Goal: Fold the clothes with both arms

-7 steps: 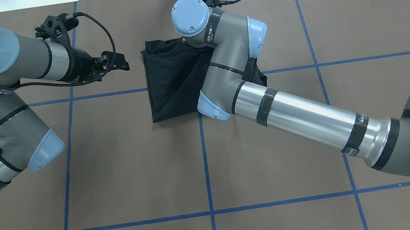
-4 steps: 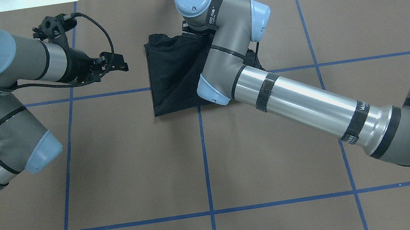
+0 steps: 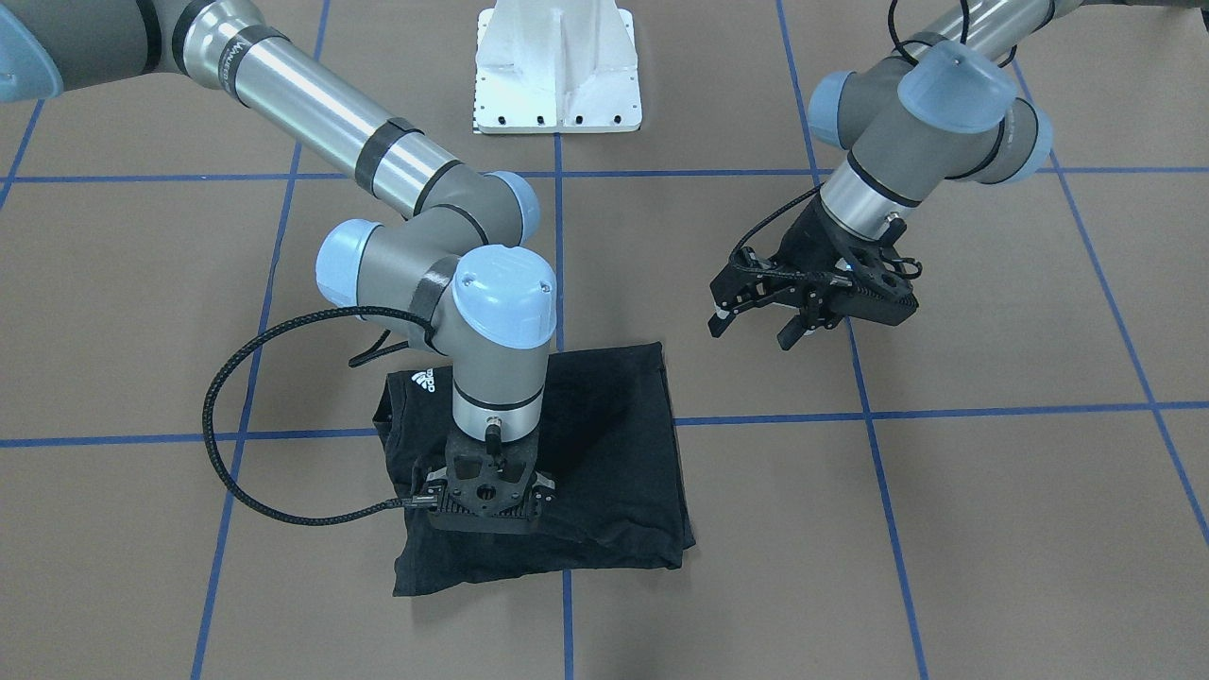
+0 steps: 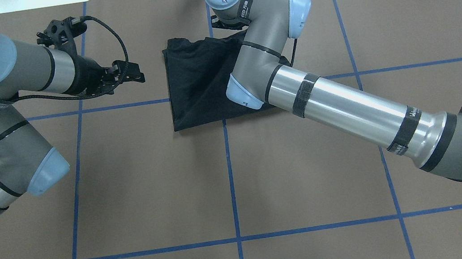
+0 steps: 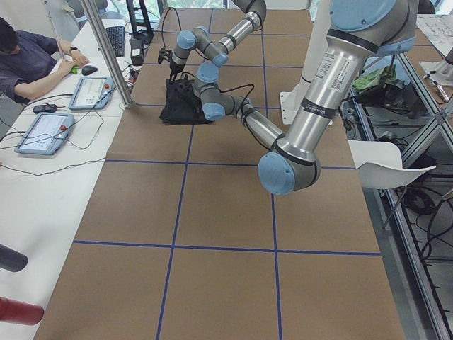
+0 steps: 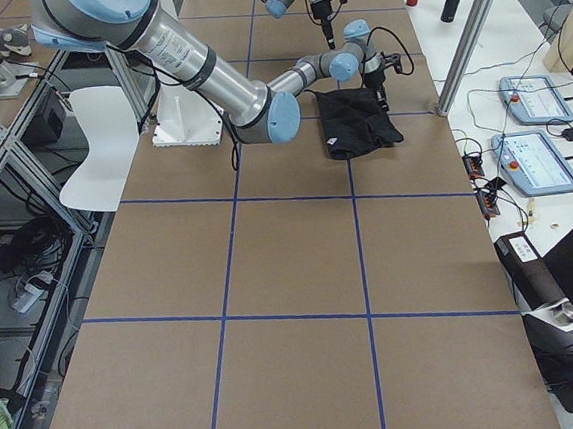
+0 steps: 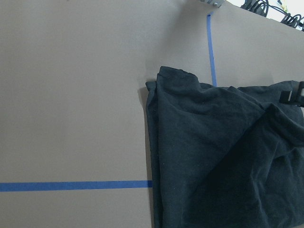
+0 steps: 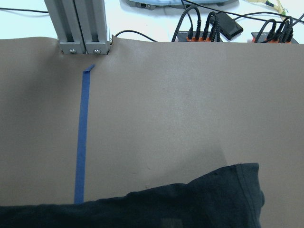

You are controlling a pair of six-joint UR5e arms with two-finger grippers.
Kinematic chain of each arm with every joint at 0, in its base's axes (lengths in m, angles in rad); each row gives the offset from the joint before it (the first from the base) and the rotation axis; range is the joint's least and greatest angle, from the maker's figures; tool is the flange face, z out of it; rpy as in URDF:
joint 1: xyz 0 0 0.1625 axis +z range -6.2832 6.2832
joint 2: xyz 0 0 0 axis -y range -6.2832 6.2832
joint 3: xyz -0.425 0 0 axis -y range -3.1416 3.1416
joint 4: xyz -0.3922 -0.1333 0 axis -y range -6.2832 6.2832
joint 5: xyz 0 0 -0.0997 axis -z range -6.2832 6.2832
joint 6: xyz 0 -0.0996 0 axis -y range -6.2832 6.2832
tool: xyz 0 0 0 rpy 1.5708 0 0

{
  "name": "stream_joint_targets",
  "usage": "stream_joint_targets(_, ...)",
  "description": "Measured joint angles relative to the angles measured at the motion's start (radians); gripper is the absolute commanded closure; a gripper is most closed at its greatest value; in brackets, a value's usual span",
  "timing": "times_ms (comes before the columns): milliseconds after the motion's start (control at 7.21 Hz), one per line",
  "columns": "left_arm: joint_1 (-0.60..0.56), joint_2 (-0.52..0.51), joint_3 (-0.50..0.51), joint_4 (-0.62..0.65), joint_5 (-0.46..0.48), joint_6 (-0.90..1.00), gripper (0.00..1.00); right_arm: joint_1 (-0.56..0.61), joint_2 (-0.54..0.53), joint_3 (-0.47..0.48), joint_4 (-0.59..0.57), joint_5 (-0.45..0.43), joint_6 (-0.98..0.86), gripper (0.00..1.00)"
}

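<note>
The black T-shirt (image 3: 604, 444) lies folded in a rough square on the brown table, with its small white logo (image 3: 424, 382) showing. It also shows in the overhead view (image 4: 197, 80) and the left wrist view (image 7: 209, 156). My right gripper (image 3: 485, 518) points down at a slant over the shirt near its far edge. Its fingers are hidden under the wrist, so I cannot tell if it is open or shut. My left gripper (image 3: 751, 332) hovers open and empty above bare table, apart from the shirt, and also shows in the overhead view (image 4: 138, 74).
Blue tape lines (image 4: 231, 179) grid the table. The white pedestal base (image 3: 557, 66) stands at the robot's side. An aluminium post (image 8: 85, 28) and cables (image 8: 204, 26) sit at the far edge. Control tablets (image 6: 533, 103) and a seated person (image 5: 28, 57) are beyond it.
My right wrist has moved toward the table's far edge. The shirt shifted slightly with it at first, then stayed put. The left arm has barely moved.
</note>
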Motion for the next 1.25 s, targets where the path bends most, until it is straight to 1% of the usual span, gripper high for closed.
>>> stream_joint_targets(139, -0.009, -0.002, -0.008, 0.046, -0.014, 0.017, 0.00, 0.013, -0.016, 0.021, -0.010, 0.068, -0.019, 0.01)
stream_joint_targets(277, -0.022, -0.004, -0.036, 0.138, -0.021, 0.083, 0.00, 0.027, -0.059, 0.083, -0.038, 0.130, -0.029, 0.01)
stream_joint_targets(416, -0.030, -0.004, -0.082, 0.263, -0.021, 0.197, 0.00, 0.048, -0.134, 0.194, -0.099, 0.198, -0.054, 0.01)
stream_joint_targets(555, -0.040, -0.003, -0.127, 0.387, -0.017, 0.321, 0.00, 0.074, -0.221, 0.325, -0.178, 0.265, -0.104, 0.01)
stream_joint_targets(694, -0.059, 0.010, -0.168, 0.491, -0.014, 0.451, 0.00, 0.097, -0.315, 0.461, -0.255, 0.306, -0.173, 0.01)
stream_joint_targets(832, -0.095, 0.048, -0.209, 0.563, -0.013, 0.596, 0.00, 0.125, -0.415, 0.591, -0.323, 0.335, -0.262, 0.01)
stream_joint_targets(1110, -0.216, 0.164, -0.255, 0.609, -0.019, 0.895, 0.00, 0.216, -0.620, 0.797, -0.410, 0.422, -0.471, 0.01)
stream_joint_targets(1249, -0.292, 0.215, -0.257, 0.613, -0.038, 1.012, 0.00, 0.275, -0.724, 0.865, -0.423, 0.458, -0.597, 0.01)
